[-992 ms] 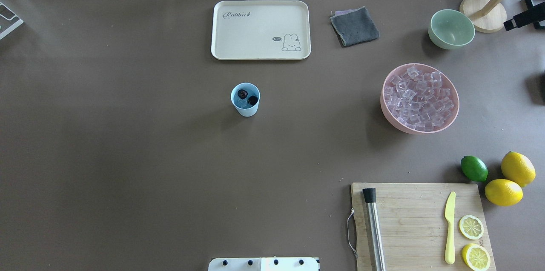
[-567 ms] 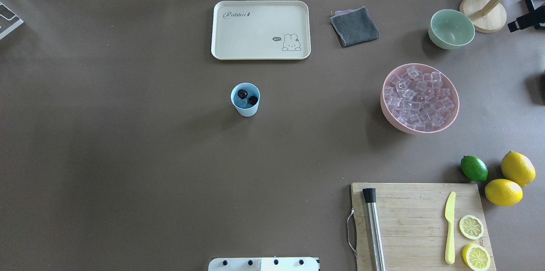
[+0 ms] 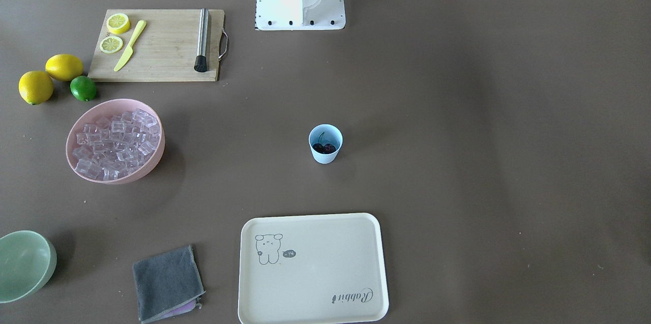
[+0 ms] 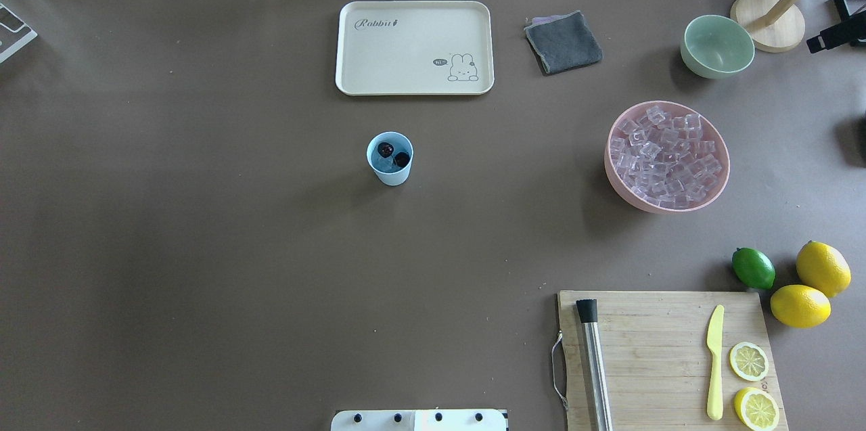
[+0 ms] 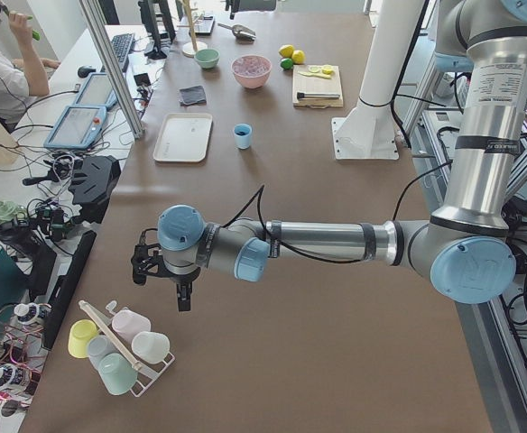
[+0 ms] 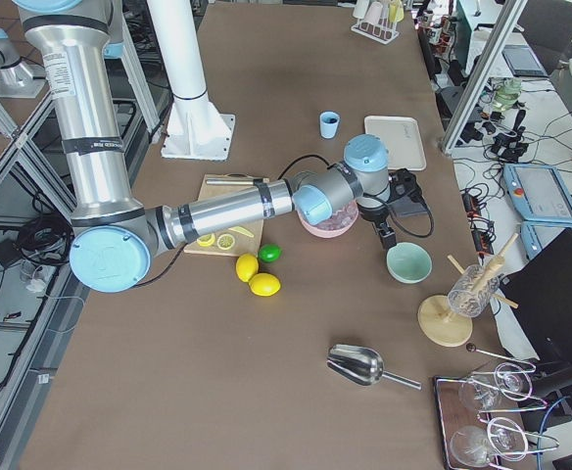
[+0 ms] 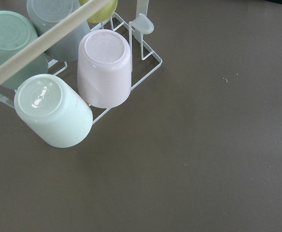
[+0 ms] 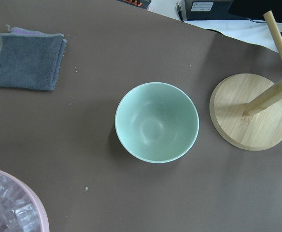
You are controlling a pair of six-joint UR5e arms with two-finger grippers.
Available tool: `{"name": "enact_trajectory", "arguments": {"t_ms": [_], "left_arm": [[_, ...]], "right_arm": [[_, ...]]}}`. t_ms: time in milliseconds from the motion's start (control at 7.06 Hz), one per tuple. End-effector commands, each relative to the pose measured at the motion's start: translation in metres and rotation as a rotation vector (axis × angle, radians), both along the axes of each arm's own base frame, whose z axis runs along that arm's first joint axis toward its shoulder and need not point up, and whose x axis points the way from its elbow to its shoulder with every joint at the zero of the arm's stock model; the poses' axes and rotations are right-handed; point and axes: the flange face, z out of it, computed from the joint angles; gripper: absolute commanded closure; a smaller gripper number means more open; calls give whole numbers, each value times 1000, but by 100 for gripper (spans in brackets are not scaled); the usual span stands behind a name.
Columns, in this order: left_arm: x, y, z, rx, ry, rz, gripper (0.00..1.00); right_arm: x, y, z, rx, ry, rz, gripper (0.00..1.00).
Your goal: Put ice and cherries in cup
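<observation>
1. Two pincers, neither of them near the cup. The left pincer [image 5: 183, 300] hangs beside the rack [image 7: 142, 21] of upturned cups at the left end of the table [image 4: 203, 228]. The right pincer [image 6: 387, 237] hangs above the pale green bowl [image 8: 156, 122], just beyond the pink bowl [image 4: 612, 177]. Only the side views show them, and the wrist views show no fingers, but both are wide open.
2. The light-blue cup [image 4: 390, 160] stands upright mid-table, near the cream tray [image 4: 414, 47] but apart from it. Nothing touches it.
3. The cherries [image 4: 402, 160] sit inside the cup on top of a pale ice cube [image 4: 384, 164]. My read is that both ingredients are in and the arms are parked wide to keep the cup clear.
4. The spare ice [image 4: 666, 157] is heaped in the pink bowl, on the right arm's side.
5. The bamboo cutting board [image 4: 649, 350] carries a yellow knife, a metal muddler and lemon slices. A lime [image 4: 754, 268] and two lemons lie beside it, and a grey cloth [image 4: 563, 42] lies by the tray.
6. The table has a matte brown covering. Around it is a lab, with cabled benches, tablets and a seated operator.
</observation>
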Motion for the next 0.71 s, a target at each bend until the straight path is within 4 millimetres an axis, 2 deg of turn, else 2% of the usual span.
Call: {"name": "enact_trajectory", "arguments": {"t_ms": [0, 425, 567], "left_arm": [[2, -35, -10, -67, -1, 4, 2], [3, -46, -25, -38, 1, 7, 2], [4, -60, -34, -39, 10, 9, 2]], "right_arm": [[7, -1, -3, 1, -9, 7, 0], [9, -1, -2, 3, -5, 15, 0], [10, -1, -2, 4, -2, 19, 0]]}}
